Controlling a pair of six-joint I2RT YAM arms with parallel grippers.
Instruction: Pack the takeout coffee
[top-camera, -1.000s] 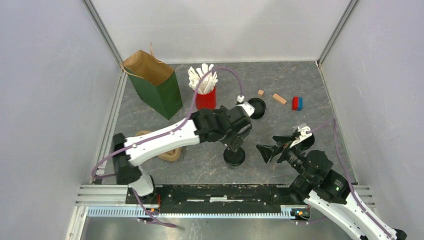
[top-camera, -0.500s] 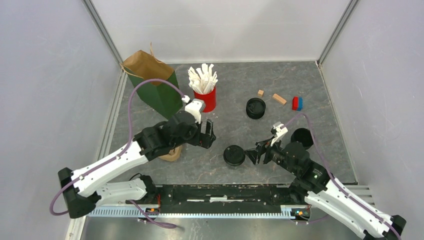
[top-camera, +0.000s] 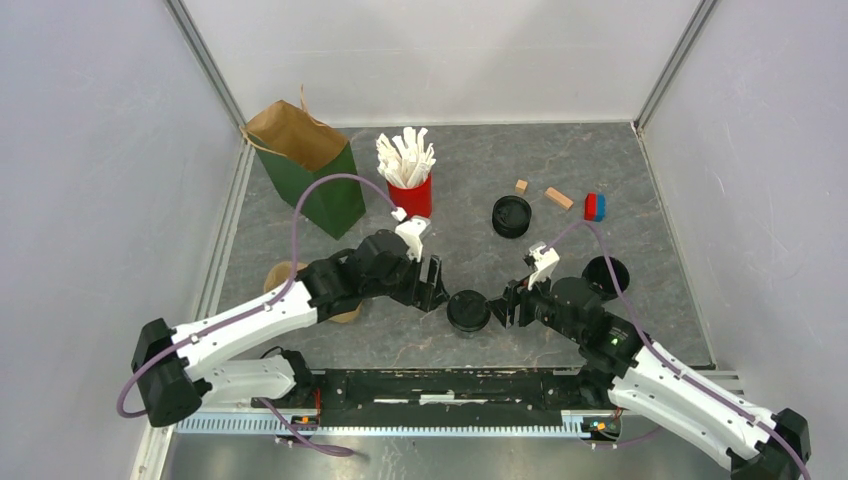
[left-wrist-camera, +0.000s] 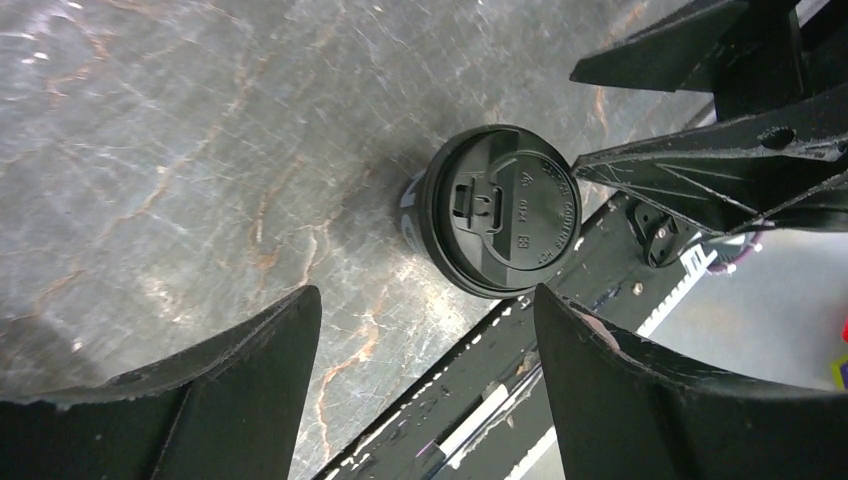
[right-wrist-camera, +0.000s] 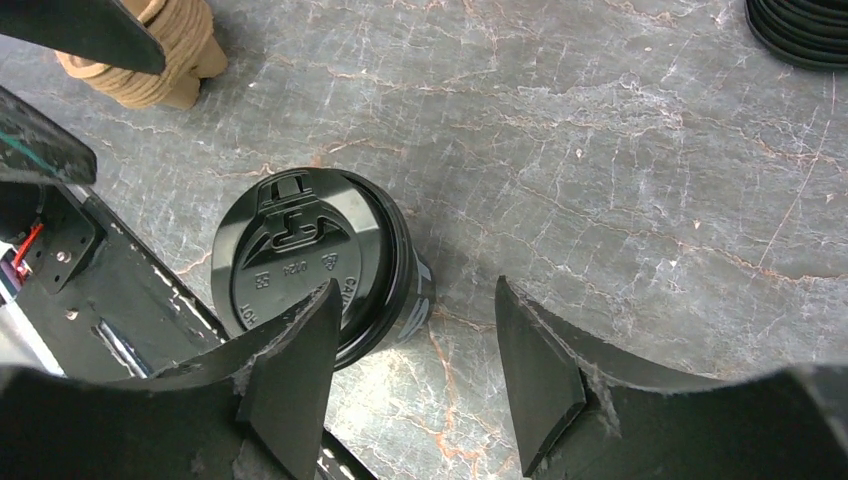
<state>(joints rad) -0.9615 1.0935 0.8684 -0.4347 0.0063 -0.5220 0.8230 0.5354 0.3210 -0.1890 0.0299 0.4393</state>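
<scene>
The takeout coffee (top-camera: 468, 311) is a short black cup with white lettering and a black lid on it, standing on the table near the front edge. My left gripper (top-camera: 432, 287) is just left of it, open and empty. In the left wrist view the cup (left-wrist-camera: 500, 225) lies beyond my left gripper (left-wrist-camera: 425, 297), not between the fingers. My right gripper (top-camera: 508, 300) sits just right of the cup, open too. In the right wrist view the lid (right-wrist-camera: 310, 262) is partly behind one finger (right-wrist-camera: 290, 370) of my right gripper (right-wrist-camera: 415, 290), with bare table in the gap.
A green paper bag (top-camera: 312, 178) stands open at back left, a red cup of white sticks (top-camera: 410, 185) beside it. A stack of black lids (top-camera: 512, 216) and another black round piece (top-camera: 605, 272) lie right. Small blocks (top-camera: 558, 198) sit behind. A tan spool (right-wrist-camera: 150, 50) lies under my left arm.
My left arm swung back and came down to the cup's left. My right gripper moved left up to the cup. Both sets of jaws have narrowed somewhat.
</scene>
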